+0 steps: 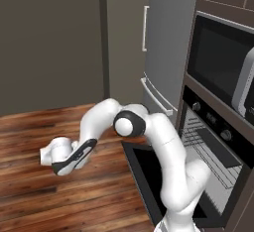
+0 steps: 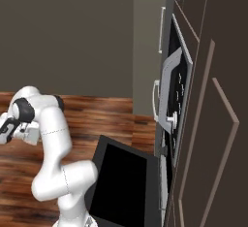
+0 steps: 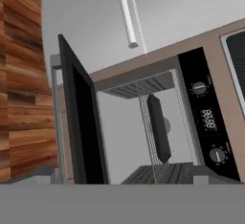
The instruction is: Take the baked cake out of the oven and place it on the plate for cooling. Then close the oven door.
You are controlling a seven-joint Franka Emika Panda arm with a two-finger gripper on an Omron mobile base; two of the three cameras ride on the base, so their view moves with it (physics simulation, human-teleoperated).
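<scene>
Oven (image 1: 218,142) lower right, oven door (image 1: 149,176) dropped flat over floor; dark tray (image 3: 159,134) on rack inside; gripper (image 1: 47,156) spread, mid-left.

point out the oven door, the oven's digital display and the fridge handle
oven door (image 2: 123,182), right base view, middle of its black glass, lying open
digital display (image 3: 209,119), hand view, centre of the small readout between the knobs
fridge handle (image 3: 125,10), hand view, midway along the white bar
</scene>
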